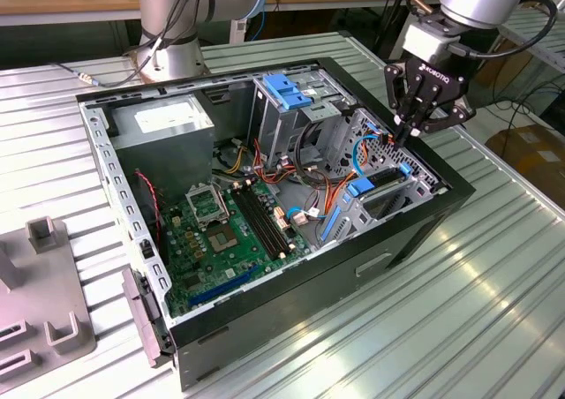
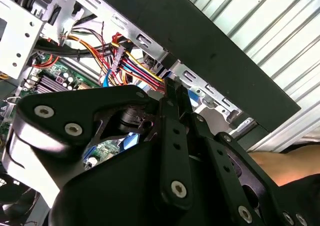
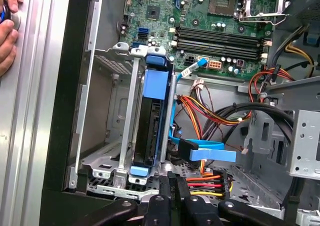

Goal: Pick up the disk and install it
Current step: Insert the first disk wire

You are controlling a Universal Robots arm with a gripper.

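Note:
The disk (image 3: pixel 150 121) is a dark drive in a blue plastic carrier frame. It stands on edge in a slot of the metal drive cage (image 3: pixel 107 116) by the case's side wall. In the exterior view the disk (image 1: pixel 385 180) lies in the cage at the case's right end. My gripper (image 1: pixel 403 138) hangs just above that end with its black fingers (image 3: pixel 167 186) nearly together and something small between them. In the second wrist view the gripper (image 2: pixel 172 92) points at the cage rim, beside a bundle of coloured power wires (image 2: pixel 140 68).
The open black computer case (image 1: pixel 291 302) lies on a slatted metal table. Inside are a green motherboard (image 1: pixel 221 231), a grey power supply box (image 1: pixel 168 121) and a blue latch (image 1: pixel 287 90) on a second cage. A person's hand (image 3: pixel 7 28) rests outside the case wall. A grey fixture (image 1: pixel 44 284) sits at the exterior view's left.

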